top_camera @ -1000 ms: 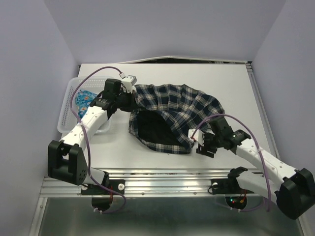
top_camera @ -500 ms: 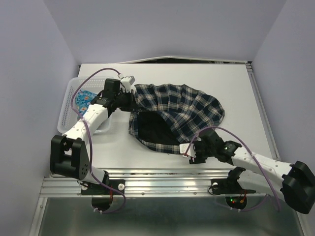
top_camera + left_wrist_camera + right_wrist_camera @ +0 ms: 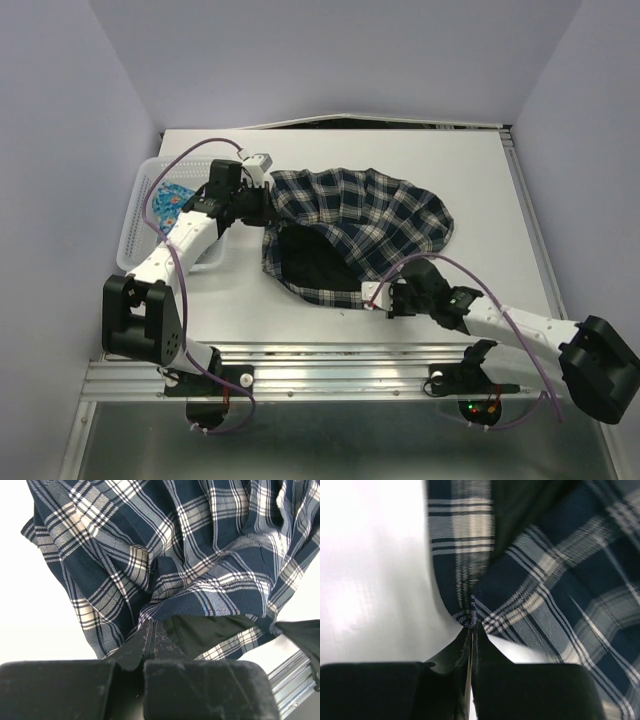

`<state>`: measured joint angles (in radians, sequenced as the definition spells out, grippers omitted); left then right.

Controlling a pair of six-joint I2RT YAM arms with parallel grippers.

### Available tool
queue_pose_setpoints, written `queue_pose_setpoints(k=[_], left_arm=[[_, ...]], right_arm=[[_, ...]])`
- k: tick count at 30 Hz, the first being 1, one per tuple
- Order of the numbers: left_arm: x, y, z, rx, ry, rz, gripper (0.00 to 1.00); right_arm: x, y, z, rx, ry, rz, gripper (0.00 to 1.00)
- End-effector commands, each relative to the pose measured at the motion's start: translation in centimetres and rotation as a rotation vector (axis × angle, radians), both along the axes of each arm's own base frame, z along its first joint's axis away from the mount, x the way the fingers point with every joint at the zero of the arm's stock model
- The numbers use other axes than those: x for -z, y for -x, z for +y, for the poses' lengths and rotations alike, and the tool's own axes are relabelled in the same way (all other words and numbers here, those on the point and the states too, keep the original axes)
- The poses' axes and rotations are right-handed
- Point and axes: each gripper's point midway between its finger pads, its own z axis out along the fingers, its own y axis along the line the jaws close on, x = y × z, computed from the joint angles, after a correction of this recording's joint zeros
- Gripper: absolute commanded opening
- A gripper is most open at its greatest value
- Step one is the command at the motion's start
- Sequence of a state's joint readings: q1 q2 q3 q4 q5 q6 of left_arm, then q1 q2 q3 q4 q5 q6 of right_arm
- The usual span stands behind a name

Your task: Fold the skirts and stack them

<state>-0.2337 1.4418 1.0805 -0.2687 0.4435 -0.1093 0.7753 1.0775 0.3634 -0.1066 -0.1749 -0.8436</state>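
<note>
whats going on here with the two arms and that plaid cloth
Two robot arms are working on folding the plaid skirt, which lies rumpled on the table. The left fingers are shut on its far left corner, and the right fingers are shut on its near edge. The blue floral skirt sits in the white basket at the left.

Two skirts show, one plaid skirt (image 3: 350,225) mid-table and one floral skirt (image 3: 168,200) at ten o'clock, plus one white basket (image 3: 132,228), one table (image 3: 450,160), and two grippers: left gripper (image 3: 270,204) and right gripper (image 3: 374,297).
</note>
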Motion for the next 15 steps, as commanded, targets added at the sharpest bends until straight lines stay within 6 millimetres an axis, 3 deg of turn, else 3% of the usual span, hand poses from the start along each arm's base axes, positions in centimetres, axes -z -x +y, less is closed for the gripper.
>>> queue_pose_setpoints(k=[1, 2, 3, 4, 7, 8, 10, 13, 15], left_arm=[[-2.6, -0.7, 0.3, 0.015, -0.009, -0.118, 0.00], [-2.8, -0.7, 0.4, 0.024, -0.020, -0.140, 0.00], [-3.7, -0.6, 0.5, 0.031, -0.021, -0.180, 0.00], [-3.3, -0.3, 0.7, 0.042, -0.034, -0.192, 0.00], [-3.9, 0.3, 1.4, 0.023, -0.054, -0.241, 0.00], [-3.9, 0.4, 1.7, 0.030, -0.079, -0.258, 0.00], [-3.4, 0.9, 2.2, 0.041, -0.119, -0.263, 0.00], [-2.6, 1.8, 3.0, 0.089, -0.201, -0.299, 0.00], [-3.3, 2.3, 4.0, 0.101, -0.262, -0.355, 0.00]], right_arm=[[-6.4, -5.7, -1.8, 0.234, -0.070, -0.172, 0.01], [-8.8, -6.9, -2.1, 0.266, -0.109, -0.201, 0.01], [-9.7, -7.2, -3.2, 0.293, -0.112, -0.200, 0.01], [-12.5, -8.5, -4.8, 0.352, -0.153, -0.248, 0.01], [-14.2, -9.3, -7.9, 0.399, -0.136, -0.283, 0.01], [-14.3, -9.8, -9.7, 0.451, -0.126, -0.282, 0.01], [-14.1, -10.2, -11.0, 0.483, -0.116, -0.279, 0.01], [-12.8, -10.7, -12.0, 0.525, -0.098, -0.234, 0.01], [-11.9, -10.8, -12.5, 0.539, -0.074, -0.212, 0.01]])
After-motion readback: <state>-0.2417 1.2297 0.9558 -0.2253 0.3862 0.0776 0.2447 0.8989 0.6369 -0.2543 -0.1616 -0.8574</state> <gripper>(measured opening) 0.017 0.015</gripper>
